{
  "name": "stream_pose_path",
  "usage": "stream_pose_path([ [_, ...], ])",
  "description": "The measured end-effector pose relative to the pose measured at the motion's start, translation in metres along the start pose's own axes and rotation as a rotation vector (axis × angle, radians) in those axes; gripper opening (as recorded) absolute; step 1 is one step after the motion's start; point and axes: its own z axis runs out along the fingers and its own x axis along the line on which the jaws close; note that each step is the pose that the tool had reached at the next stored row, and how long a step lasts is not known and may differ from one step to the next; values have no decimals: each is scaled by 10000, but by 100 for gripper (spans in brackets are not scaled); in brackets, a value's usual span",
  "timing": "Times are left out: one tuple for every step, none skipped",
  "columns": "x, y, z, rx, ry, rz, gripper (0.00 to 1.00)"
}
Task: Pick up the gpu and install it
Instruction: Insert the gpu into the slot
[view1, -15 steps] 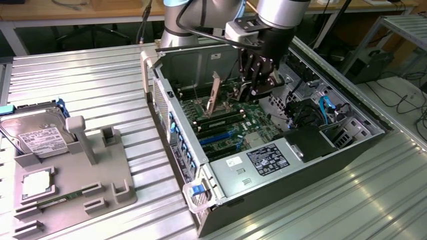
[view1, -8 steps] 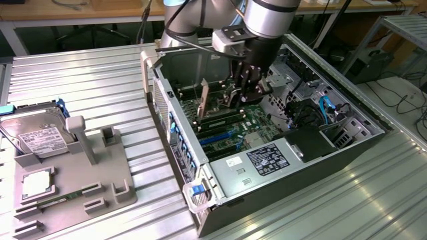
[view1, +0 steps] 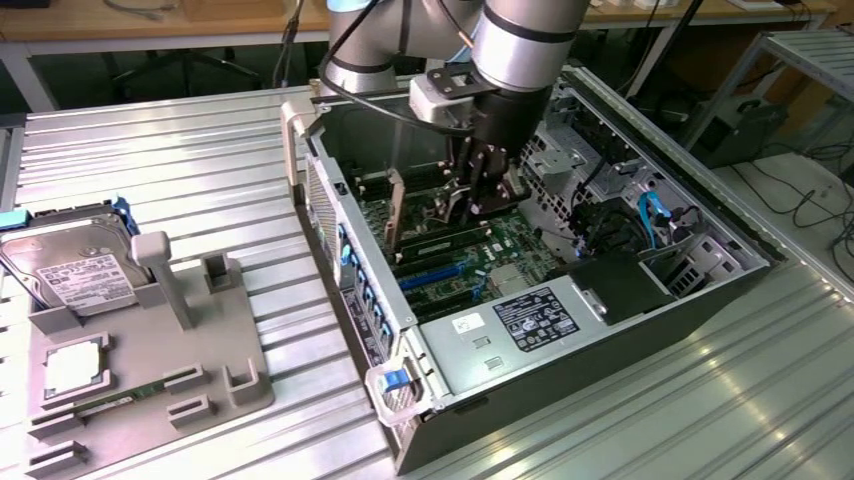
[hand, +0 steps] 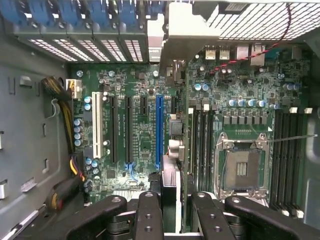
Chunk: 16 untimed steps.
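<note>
The pincer is hanging down inside the open computer case, its fingers narrowed onto the gpu and gripping the card edge-on by its upper rim. The card is standing upright over the motherboard, just beside the blue expansion slot, its silver bracket pointing toward the case's rear slot covers. I'd judge it light, stiff and fragile, best held along the bare board edge, never by the chips. Out on the counter, the grey holder tray is keeping a hard drive, a processor and a memory stick in their own pockets.
</note>
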Motion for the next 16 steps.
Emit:
stream_pose_path([
  [0, 0, 17, 1, 0, 0, 28],
  [1, 0, 30, 11, 0, 1, 28],
  [1, 0, 37, 47, -1, -1, 28],
  [1, 0, 39, 113, 4, -4, 28],
  [1, 0, 42, 196, 3, -9, 28],
  [1, 1, 51, 255, 1, -10, 28],
  [1, 1, 63, 263, -1, -11, 28],
  [1, 3, 83, 264, -2, -11, 28],
  [2, 7, 102, 263, -2, -10, 28],
  [2, 13, 115, 264, -10, -10, 28],
  [8, 17, 118, 263, -16, -11, 28],
  [13, 24, 120, 263, -25, -10, 28],
  [16, 40, 122, 265, -33, -10, 28],
  [17, 61, 125, 266, -45, -10, 28],
  [17, 78, 133, 268, -56, -9, 28],
  [17, 89, 145, 269, -60, -10, 28],
])
